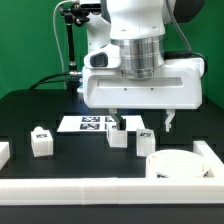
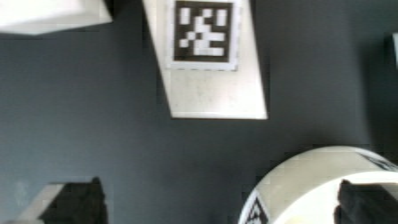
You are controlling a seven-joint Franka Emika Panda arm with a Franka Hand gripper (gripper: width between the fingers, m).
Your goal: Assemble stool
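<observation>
The white border rail [image 1: 100, 190] lay nearest in the exterior view, fencing the black desk [image 1: 30, 110] so loose parts stayed put. Just behind it, at the exterior view's right, the round stool seat [image 1: 178, 165] lay flat. Three stool legs stood apart beyond it: left leg [image 1: 40, 143], middle leg [image 1: 119, 138], right leg [image 1: 146, 143]. My pincer [image 1: 142, 122] hung spread and empty over the right leg, in my judgement lining up to straddle it. The marker board [image 1: 92, 123] lay farthest.
</observation>
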